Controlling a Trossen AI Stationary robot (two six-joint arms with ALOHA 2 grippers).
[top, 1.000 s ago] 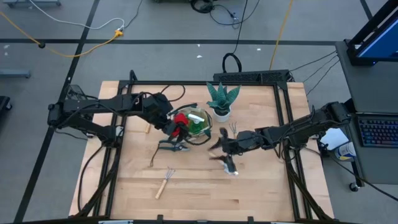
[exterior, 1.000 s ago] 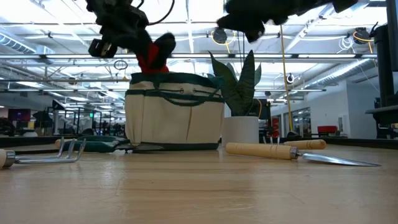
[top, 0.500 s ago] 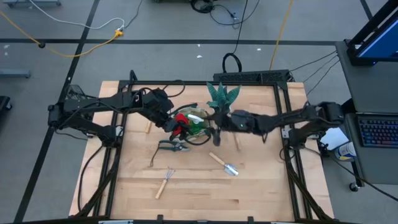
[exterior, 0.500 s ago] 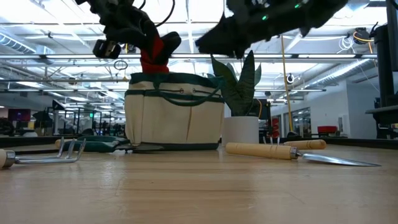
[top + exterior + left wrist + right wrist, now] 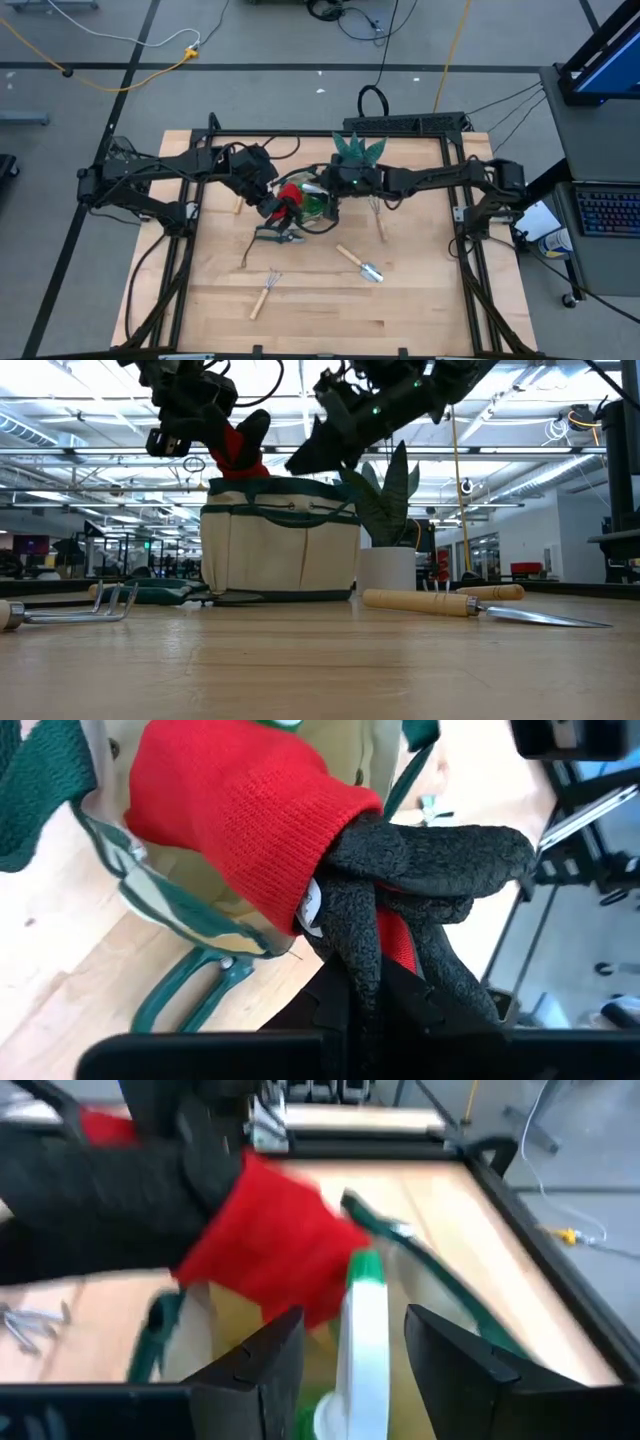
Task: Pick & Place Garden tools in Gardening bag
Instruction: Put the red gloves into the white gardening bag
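Left gripper is pinching the red-black knit glove above the round tan fabric bag with green trim; it should release only once centred. Right gripper, partly open, is straddling the white-green spray bottle inside that bag.

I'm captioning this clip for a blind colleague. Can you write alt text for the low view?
Seen level across the wooden table, the left claw holds a red-black glove above the tan gardening bag, with the right claw open over the bag's other side. A rake lies at left, a wooden-handled trowel at right, and a potted plant stands behind the bag.
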